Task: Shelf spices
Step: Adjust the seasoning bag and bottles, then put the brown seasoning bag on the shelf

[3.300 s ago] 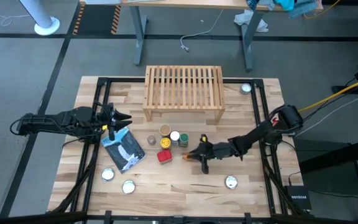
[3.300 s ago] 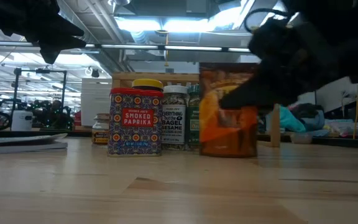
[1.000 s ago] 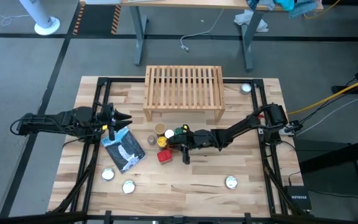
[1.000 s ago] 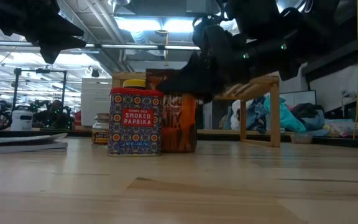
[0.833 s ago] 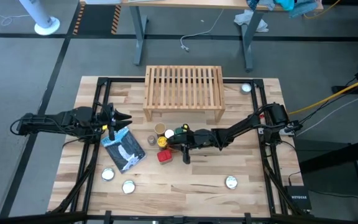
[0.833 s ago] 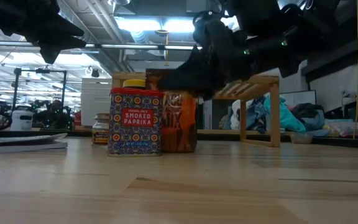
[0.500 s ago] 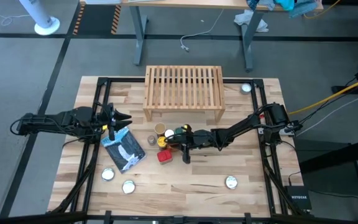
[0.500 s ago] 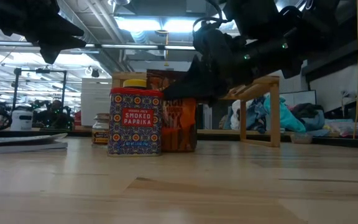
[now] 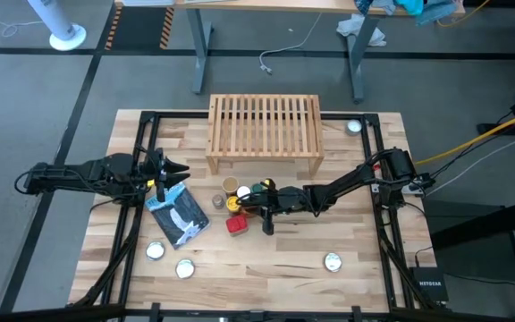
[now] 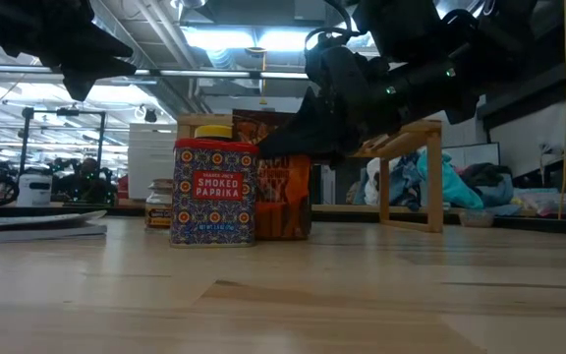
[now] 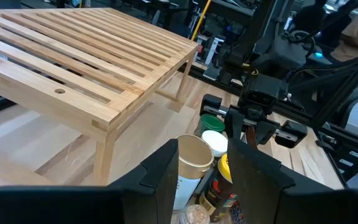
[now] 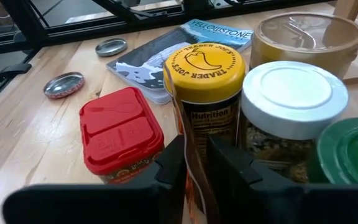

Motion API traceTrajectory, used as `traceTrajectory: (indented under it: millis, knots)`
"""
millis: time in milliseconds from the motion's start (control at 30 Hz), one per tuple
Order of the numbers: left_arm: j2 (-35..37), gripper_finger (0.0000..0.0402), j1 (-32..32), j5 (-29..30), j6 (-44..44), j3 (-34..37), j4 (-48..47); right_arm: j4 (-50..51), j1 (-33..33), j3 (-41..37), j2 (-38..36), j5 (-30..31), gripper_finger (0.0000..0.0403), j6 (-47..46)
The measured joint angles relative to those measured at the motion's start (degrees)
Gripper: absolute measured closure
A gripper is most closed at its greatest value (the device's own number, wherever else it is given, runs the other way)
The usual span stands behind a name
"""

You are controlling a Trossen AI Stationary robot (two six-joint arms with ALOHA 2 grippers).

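Beside the jar cluster: right gripper (image 12: 193,165) is pinching the thin orange packet's (image 12: 189,134) top edge, jaws nearly together.
Crowding: red tin (image 12: 120,142), yellow-lidded jar (image 12: 205,74), white-lidded jar (image 12: 293,96), green lid (image 12: 346,154) and tan-lidded jar (image 12: 309,36) are standing packed around the packet.
Shelf: slatted light-wood rack (image 9: 265,131) is sitting just behind the cluster.
Left gripper (image 9: 179,168): hovering over the blue-and-white booklet (image 9: 178,215), fingers partly parted, gripping nothing.
Scattered: flat silver discs (image 9: 170,259) are lying on the wooden tabletop (image 9: 266,268).

I am seeing my right tool (image 9: 265,208) holding the orange packet (image 10: 283,192) still after moving it a short way left, now beside the red tin (image 9: 236,224) and jars.
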State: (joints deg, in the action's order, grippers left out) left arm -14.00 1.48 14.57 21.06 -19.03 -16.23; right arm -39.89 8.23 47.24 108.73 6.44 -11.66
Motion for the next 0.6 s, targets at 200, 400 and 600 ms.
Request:
traceTrajectory:
  millis: [200,400,600]
  knots:
    - [0.0,0.0271,0.0,0.0,-0.02,0.0,0.02,0.13,0.0,0.0,0.0,0.0,0.0333,0.0]
    - [-0.01,0.0271,-0.02,0.02,-2.37,0.0,0.01,0.17,0.0,0.0,0.0,-0.02,0.0333,0.0]
    - [-0.01,0.0271,-0.01,0.01,-4.59,0.0,0.02,0.17,0.0,0.0,0.0,-0.02,0.0333,0.0]
